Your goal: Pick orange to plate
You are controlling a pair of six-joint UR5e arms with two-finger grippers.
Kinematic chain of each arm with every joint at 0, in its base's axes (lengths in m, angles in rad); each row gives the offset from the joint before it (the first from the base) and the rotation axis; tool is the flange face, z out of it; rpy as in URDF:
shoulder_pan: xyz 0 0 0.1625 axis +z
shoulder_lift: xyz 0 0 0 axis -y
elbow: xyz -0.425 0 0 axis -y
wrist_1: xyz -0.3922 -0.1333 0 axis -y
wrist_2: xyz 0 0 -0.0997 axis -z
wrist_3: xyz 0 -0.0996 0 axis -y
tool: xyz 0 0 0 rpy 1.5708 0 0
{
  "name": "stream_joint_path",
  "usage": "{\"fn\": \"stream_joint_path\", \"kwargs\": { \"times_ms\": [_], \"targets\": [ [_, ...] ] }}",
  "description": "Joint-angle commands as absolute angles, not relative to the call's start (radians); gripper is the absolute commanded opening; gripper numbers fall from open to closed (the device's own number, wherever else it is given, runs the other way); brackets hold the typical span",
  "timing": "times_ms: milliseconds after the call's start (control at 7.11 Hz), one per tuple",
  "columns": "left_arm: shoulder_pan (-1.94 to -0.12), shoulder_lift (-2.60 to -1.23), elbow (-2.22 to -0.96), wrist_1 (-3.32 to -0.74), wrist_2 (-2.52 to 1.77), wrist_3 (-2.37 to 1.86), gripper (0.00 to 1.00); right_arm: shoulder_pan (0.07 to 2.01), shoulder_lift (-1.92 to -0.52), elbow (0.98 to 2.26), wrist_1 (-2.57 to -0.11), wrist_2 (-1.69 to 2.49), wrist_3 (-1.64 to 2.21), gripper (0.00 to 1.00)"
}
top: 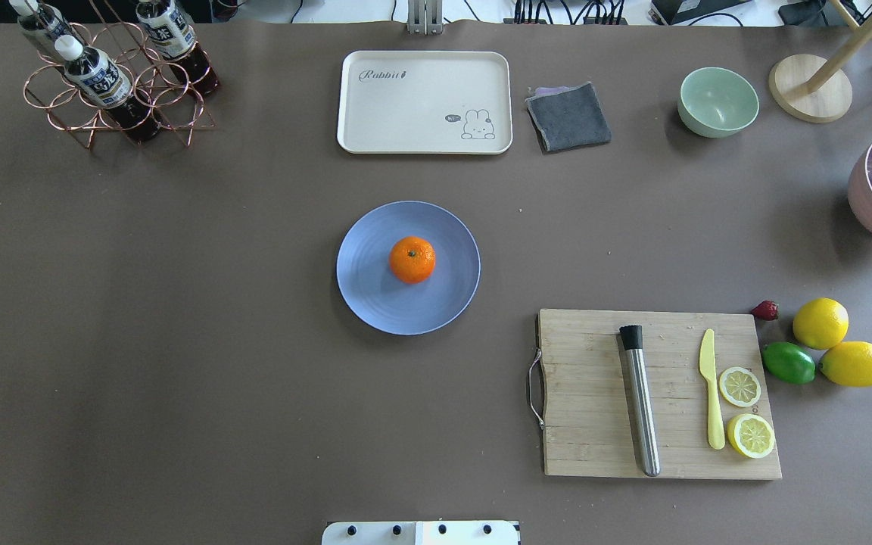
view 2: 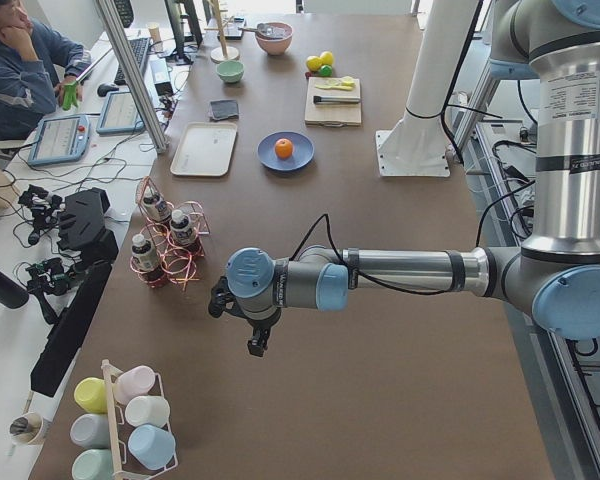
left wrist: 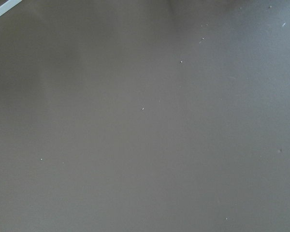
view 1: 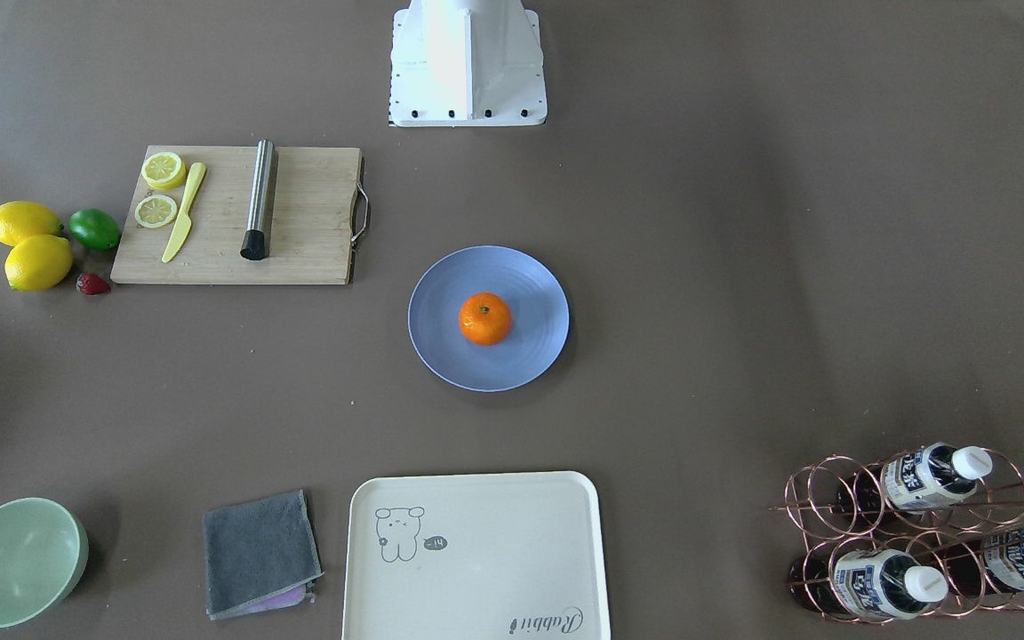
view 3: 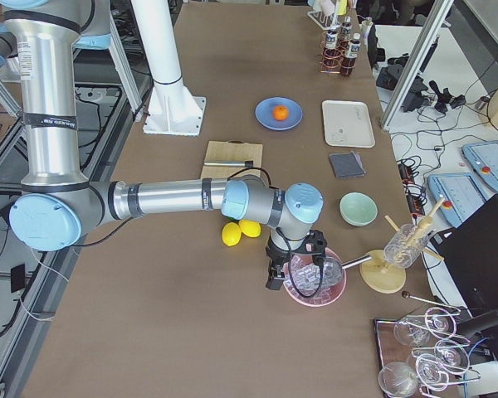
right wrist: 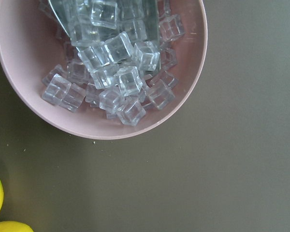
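The orange point(view 1: 485, 318) sits stem-up in the middle of the pale blue plate point(view 1: 525, 276) at the table's centre, with nothing touching it; the overhead view shows the same orange point(top: 412, 260) on the plate point(top: 372, 291). Neither arm reaches into the two central views. My left gripper point(view 2: 258, 345) hangs over bare table far from the plate, near the bottle rack end. My right gripper point(view 3: 274, 280) hovers at the pink ice bowl at the opposite end. Both show only in side views, so I cannot tell whether they are open or shut.
A wooden cutting board point(top: 595, 424) carries a steel cylinder, a yellow knife and lemon slices. Two lemons point(top: 820, 323), a lime point(top: 789, 362) and a strawberry lie beside it. Cream tray point(top: 425, 102), grey cloth point(top: 568, 116), mint bowl point(top: 717, 101), bottle rack point(top: 114, 83), pink ice bowl point(right wrist: 34, 96).
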State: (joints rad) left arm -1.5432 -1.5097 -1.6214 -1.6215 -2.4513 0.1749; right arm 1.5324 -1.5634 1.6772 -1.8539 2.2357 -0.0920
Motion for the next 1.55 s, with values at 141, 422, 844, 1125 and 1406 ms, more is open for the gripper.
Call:
{"fn": "stream_joint_path", "kwargs": {
  "times_ms": [141,422,844,1125,1406],
  "targets": [
    [-1.543,-1.512,-1.621,-1.621,-2.451,0.175,0.98,1.532,-1.562,1.68,-1.853,2.237,-0.092,1.0],
    [-1.543,-1.514,-1.621,-1.621,-2.453,0.175,0.98,1.532,-1.559,1.68,-1.853,2.249,-0.092,1.0],
    [-1.543,-1.514,-1.621,-1.621,-2.453,0.175,0.98,1.532,-1.56,1.678,-1.83,2.25,-0.092,1.0],
    [-1.543,-1.514,-1.62,-1.621,-2.453,0.175,0.98,1.532,-1.563,1.678,-1.825,2.25,-0.092,1.0],
    [-1.543,-1.513,-1.623,-1.621,-2.453,0.175,0.98,1.531,-1.563,1.677,-1.825,2.25,-0.092,1.0]
  ]
}}
